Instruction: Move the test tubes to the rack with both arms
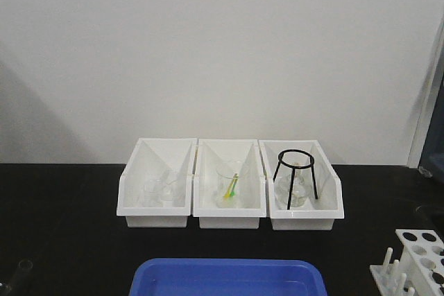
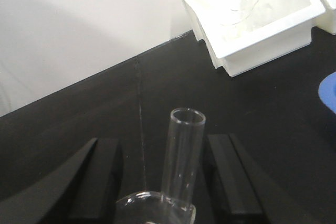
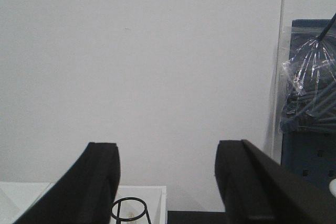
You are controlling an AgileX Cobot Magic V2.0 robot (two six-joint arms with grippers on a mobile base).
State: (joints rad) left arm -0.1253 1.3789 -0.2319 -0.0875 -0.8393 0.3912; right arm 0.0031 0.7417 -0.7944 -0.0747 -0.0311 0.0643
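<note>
The left tool [image 2: 161,148] is spread wide, one black finger on each side of a test tube [image 2: 184,156]. The tube stands nearly upright, open rim on top. A gap shows on both sides, so the fingers bracket it without gripping. The foot of the tube sits in a clear glass vessel [image 2: 152,205] whose curved rim just shows at the lower edge of the left wrist view; I cannot tell what kind of vessel it is. All this is over the black worktop [image 1: 62,227], at its left end, well apart from the rack.

The right tool [image 3: 167,150] is also wide open and has hold of nothing. It is raised and faces the pale wall.

The rack [image 1: 420,254] stands at the near right corner of the worktop, white, with round holes in its top plate and upright pegs [image 1: 392,265] along its left side. From here its holes look dark, and I cannot tell whether any tube is in them.

Three white bins sit side by side at the back by the wall. The left bin [image 1: 156,221] holds faint clear glassware. The middle bin [image 1: 229,221] holds a beaker [image 1: 231,178] with a yellow-green stick leaning in it. The right bin [image 1: 305,223] holds a black ring tripod [image 1: 297,171] standing over a small glass. A blue tray [image 1: 229,279] lies in front of the bins, at the near edge.
</note>
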